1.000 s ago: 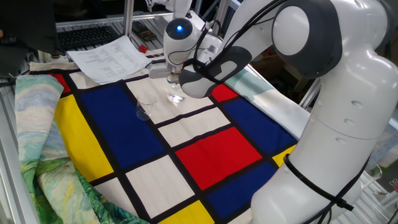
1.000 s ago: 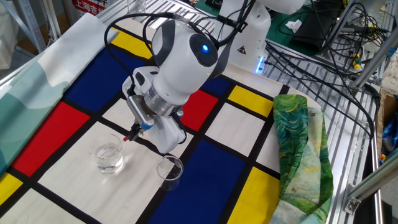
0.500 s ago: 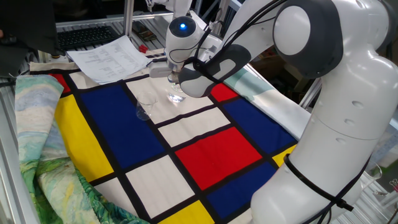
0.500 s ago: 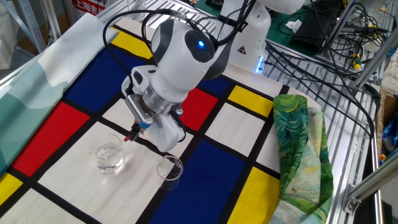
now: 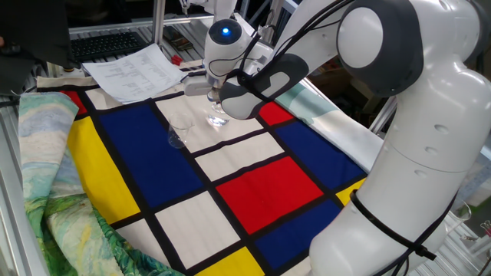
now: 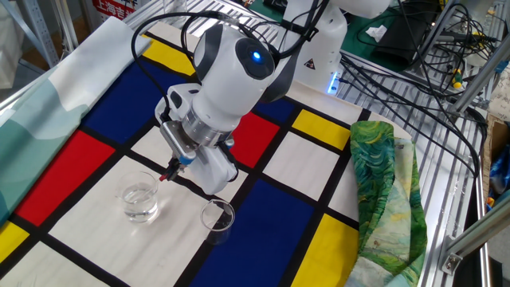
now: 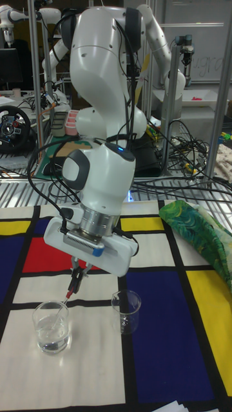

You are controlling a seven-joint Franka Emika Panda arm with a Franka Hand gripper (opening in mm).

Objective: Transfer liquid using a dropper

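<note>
A large white robot arm with dark grey joints reaches across the tabletop, covered by a cloth of blue, red, yellow and white rectangles with black lines. Its wrist, showing a blue light, hangs over a small clear drinking glass on a white rectangle; the arm's head hides what lies above that glass, and the jaws cannot be seen. A second small clear glass stands just beside it, on the blue edge. White printed sheets of paper lie at the far side, and a green-and-blue painted cloth is bunched along the left.
</note>
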